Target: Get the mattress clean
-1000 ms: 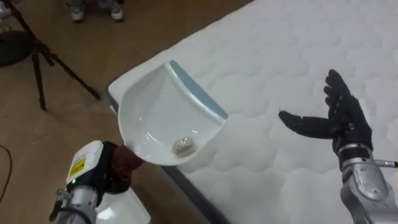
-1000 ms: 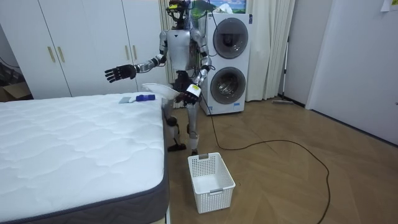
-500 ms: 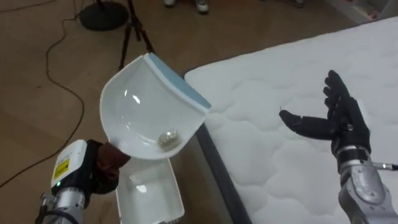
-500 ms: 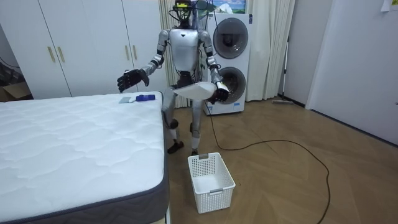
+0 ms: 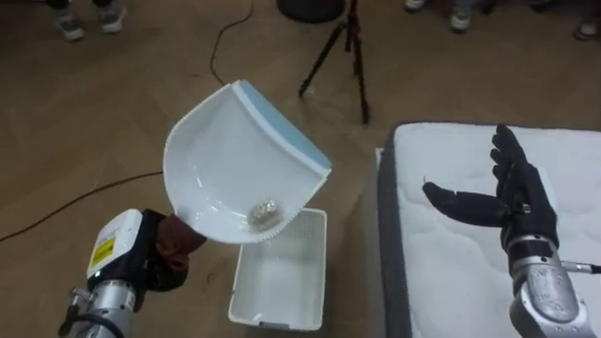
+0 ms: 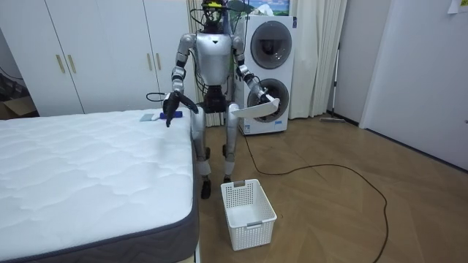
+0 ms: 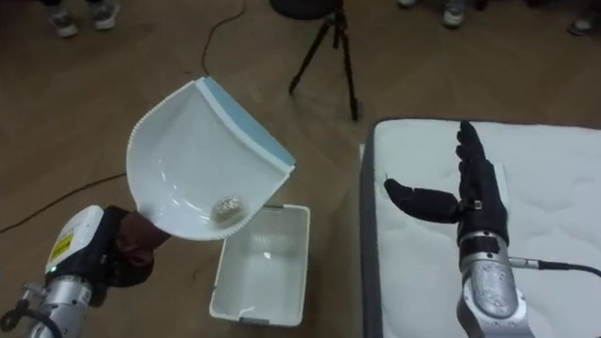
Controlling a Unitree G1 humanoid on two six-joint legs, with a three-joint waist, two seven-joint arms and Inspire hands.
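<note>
- Standing at the corner of the white mattress (image 6: pixel 80 168), the robot faces the room view's camera with stacked washing machines (image 6: pixel 272 73) behind it. From the head, the mattress takes the 3-to-5 o'clock corner.
- A dark tripod (image 5: pixel 343 52) stands on the wood floor at 12 o'clock in the eye views.
- A white basket (image 5: pixel 282 282) sits at 6 o'clock, below the dustpan's low end. The room view places it on the floor before the robot's feet, beside the bed.
- The white dustpan (image 5: pixel 230 160) with a blue lip is held tilted at 10 o'clock, lip uppermost.
- The left hand (image 5: pixel 169 252), at 8 o'clock, is wrapped round the dustpan's handle.
- The right hand (image 5: pixel 507 192), at 3 o'clock above the mattress, is spread wide and holds nothing.
- A small pale clump of debris (image 5: pixel 264 212) lies in the pan's low back in the eye views. The room view sees the pan side-on.
</note>
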